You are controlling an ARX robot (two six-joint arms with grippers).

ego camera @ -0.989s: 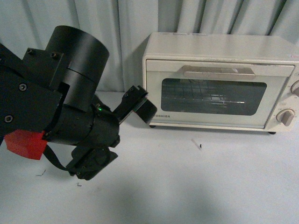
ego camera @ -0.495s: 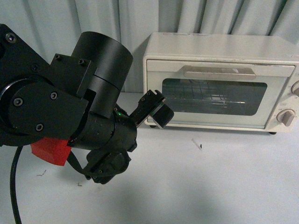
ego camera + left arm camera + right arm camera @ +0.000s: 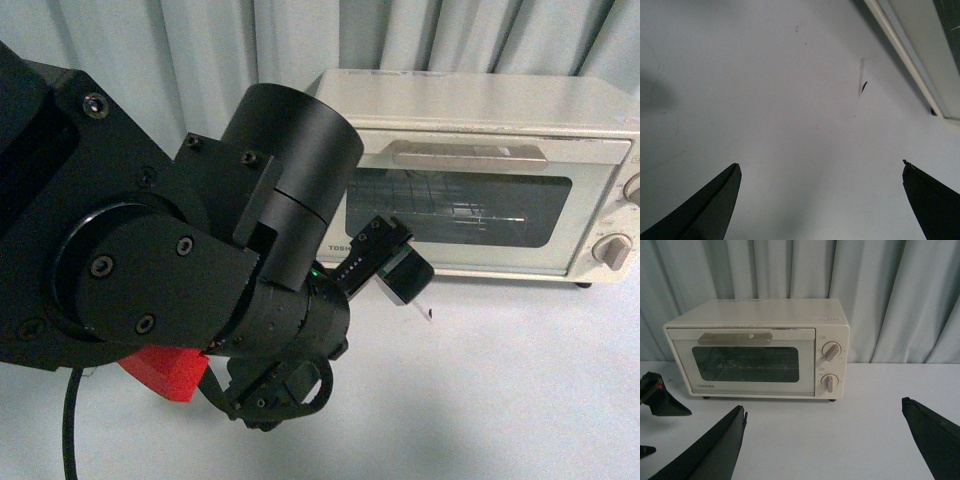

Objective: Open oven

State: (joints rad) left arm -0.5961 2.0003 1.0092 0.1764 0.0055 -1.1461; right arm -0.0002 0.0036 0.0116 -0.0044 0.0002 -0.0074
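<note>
The cream-white oven (image 3: 480,170) stands at the back right of the white table, its glass door closed and the silver bar handle (image 3: 470,154) along the door's top. My left gripper (image 3: 400,262) is open and hangs low in front of the door's lower left corner, below the handle. In the left wrist view the left gripper (image 3: 820,167) has only bare table between its fingers, with the oven's bottom edge (image 3: 920,50) off to one side. The right gripper (image 3: 823,407) is open, well back from the oven (image 3: 760,345), facing its handle (image 3: 735,338) and two knobs (image 3: 831,351).
The bulky black left arm (image 3: 180,270) fills the left half of the front view and hides the oven's left end. A grey curtain (image 3: 200,50) hangs behind the oven. A small dark fleck (image 3: 863,86) lies on the table (image 3: 520,390) near the oven's front.
My left arm has swung to the right, carrying its open gripper from beside the oven's left corner to in front of the door's lower left. The oven door stays closed.
</note>
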